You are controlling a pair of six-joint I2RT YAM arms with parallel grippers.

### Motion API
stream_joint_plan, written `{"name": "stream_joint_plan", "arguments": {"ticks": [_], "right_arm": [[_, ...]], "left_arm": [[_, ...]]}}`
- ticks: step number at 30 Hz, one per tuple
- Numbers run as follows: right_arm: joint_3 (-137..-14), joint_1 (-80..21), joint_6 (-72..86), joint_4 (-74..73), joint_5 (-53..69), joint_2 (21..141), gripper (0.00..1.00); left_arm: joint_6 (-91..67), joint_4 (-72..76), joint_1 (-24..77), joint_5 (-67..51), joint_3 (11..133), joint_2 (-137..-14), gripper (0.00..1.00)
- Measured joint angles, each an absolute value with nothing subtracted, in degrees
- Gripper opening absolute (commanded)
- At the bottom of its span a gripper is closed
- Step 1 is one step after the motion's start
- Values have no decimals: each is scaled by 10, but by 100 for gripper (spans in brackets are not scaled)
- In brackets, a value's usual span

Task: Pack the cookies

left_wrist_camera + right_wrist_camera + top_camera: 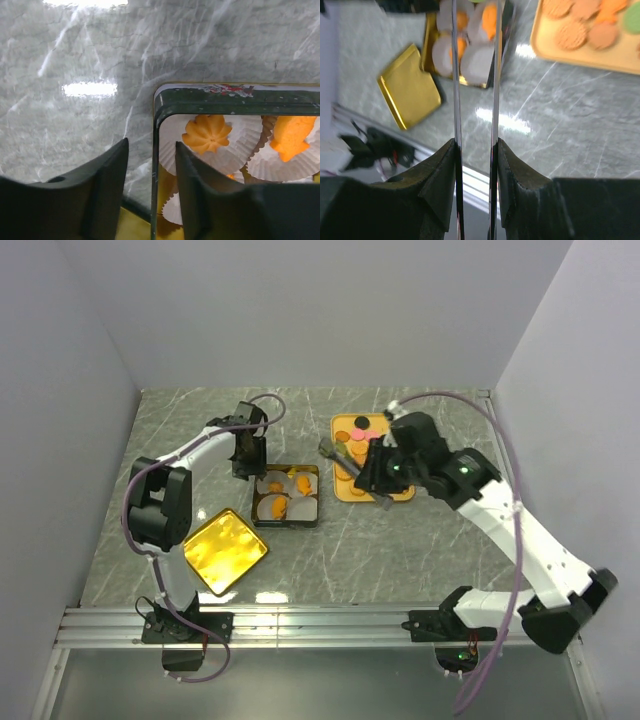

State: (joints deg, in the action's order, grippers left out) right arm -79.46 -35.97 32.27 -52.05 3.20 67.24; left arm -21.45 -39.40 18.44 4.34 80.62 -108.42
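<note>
Orange cookies [272, 506] lie in white paper cups inside a dark square tin [313, 521]. More cookies [360, 430] of mixed colours sit on an orange tray [403, 494]. My left gripper [247, 468] stands open astride the tin's left wall [156, 150], with a gap on each side. A flower-shaped orange cookie [206, 133] lies just beyond its inner finger [192, 185]. My right gripper [372, 476] is shut on metal tongs [455, 75], squeezing both blades. The tongs point at the tin [427, 40], their tips cut off by the frame edge.
The tin's gold lid [225, 550] lies upside down on the marble table, near left of the tin. An aluminium rail [320, 625] runs along the near edge. Grey walls close in the left, right and back.
</note>
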Motion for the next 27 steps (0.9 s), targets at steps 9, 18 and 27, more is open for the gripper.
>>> {"name": "stream_joint_plan", "arguments": {"ticks": [9, 18, 27], "right_arm": [[-780, -445, 308, -519, 50, 762, 29], [-756, -486, 301, -523, 42, 806, 31], [-754, -493, 289, -524, 31, 829, 44]], "left_arm": [[-221, -401, 159, 43, 805, -1027, 63], [-223, -387, 138, 50, 799, -940, 61], [-224, -375, 135, 60, 763, -903, 60]]}}
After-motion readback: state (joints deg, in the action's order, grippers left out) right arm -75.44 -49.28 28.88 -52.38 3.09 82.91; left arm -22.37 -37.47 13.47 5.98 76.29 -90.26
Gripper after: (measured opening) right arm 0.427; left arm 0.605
